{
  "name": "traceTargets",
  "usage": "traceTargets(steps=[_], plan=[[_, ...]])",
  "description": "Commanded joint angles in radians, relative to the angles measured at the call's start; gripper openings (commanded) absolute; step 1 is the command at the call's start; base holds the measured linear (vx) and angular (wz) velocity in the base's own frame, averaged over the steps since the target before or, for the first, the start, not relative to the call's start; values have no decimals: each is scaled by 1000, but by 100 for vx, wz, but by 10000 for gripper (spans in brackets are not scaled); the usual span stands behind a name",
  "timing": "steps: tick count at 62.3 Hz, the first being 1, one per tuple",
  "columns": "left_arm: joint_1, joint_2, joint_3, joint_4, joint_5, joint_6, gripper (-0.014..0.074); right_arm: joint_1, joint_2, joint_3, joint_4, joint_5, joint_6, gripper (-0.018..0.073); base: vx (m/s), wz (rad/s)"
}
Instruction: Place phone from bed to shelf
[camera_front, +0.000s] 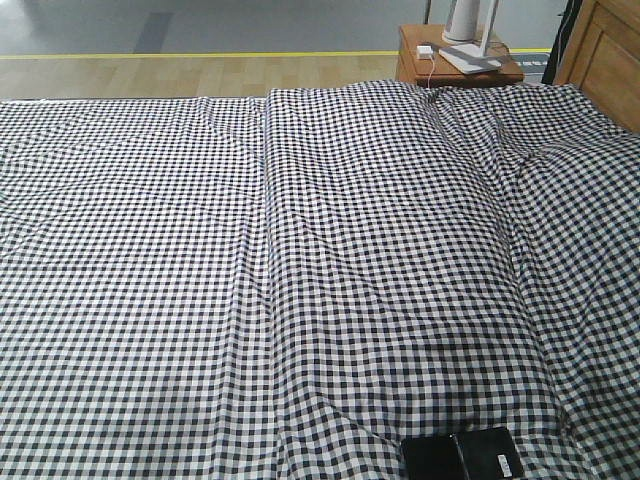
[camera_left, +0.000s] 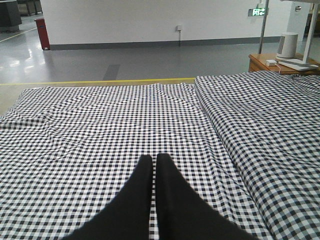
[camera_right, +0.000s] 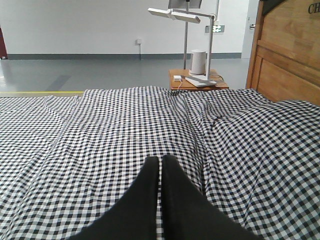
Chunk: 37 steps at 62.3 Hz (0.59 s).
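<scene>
Approach stage. The phone (camera_front: 460, 455) lies flat at the near edge of the bed (camera_front: 300, 250), ungrasped. Left gripper (camera_left: 153, 158) and right gripper (camera_right: 160, 160) hang above the bed, jaws seemingly pressed together, empty. Next: one gripper must part its jaws and descend to the phone.

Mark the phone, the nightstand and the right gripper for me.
phone (camera_front: 458, 455): front view, bottom edge, middle of its glossy black face.
nightstand (camera_front: 409, 66): front view, top right, its brown wooden front.
right gripper (camera_right: 161, 160): right wrist view, midway between the two black fingertips.
</scene>
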Motion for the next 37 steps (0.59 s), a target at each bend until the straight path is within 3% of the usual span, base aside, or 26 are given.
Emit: traceTargets(steps=[1,37], plan=[[1,-7,6,-9,-74,0,1,-4,-12,10,-11,-71,0,-5,0,0],[1,-7,6,-9,-74,0,1,-4,-12,10,-11,-71,0,-5,0,0]])
